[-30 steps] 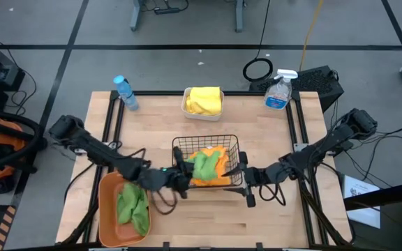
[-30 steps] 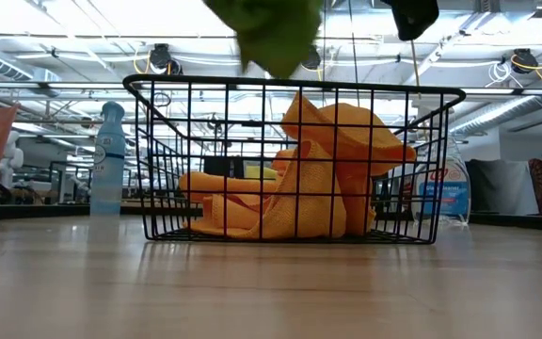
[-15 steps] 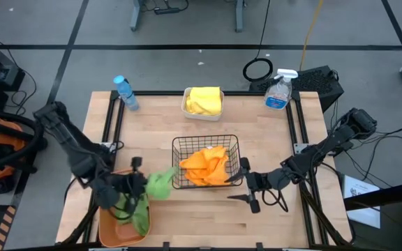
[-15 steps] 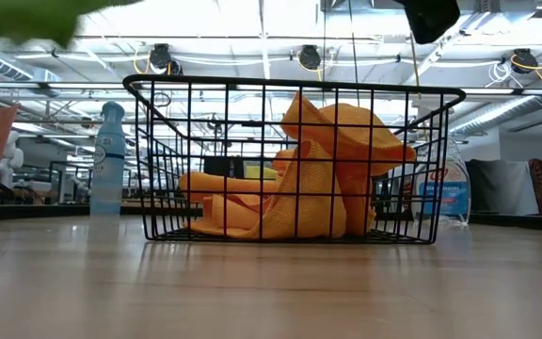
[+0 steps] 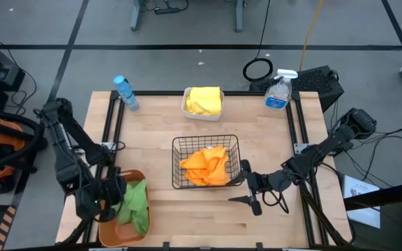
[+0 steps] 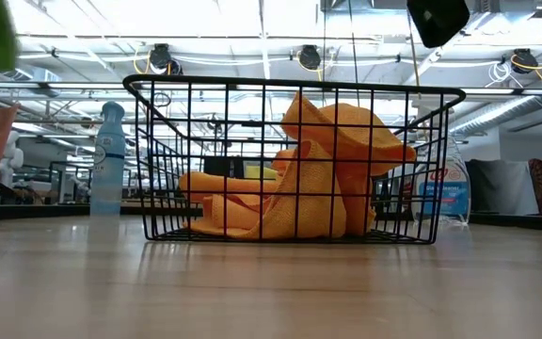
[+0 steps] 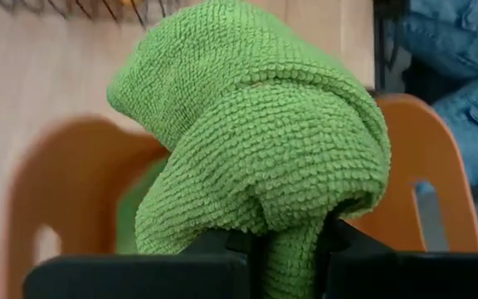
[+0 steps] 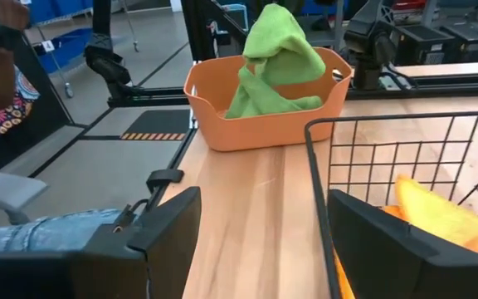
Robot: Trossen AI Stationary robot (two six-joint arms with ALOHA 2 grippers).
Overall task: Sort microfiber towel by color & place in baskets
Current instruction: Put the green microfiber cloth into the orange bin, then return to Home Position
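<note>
Left hand (image 5: 110, 197) grasps a green towel (image 7: 256, 141) above the orange tub (image 5: 105, 188) at the tabletop's (image 5: 152, 132) front-left corner; the next move is probably releasing it there. Right hand (image 5: 246, 189) waits released beside the wire basket (image 5: 205, 162). Wood tabletop, workshop room behind.

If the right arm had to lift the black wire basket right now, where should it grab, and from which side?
Probably the top rim wire of the black wire basket on the side facing the right gripper, coming from above. The rim is thin enough to pinch, that side is nearest, and the orange towels sit lower inside, leaving the rim clear.
</note>
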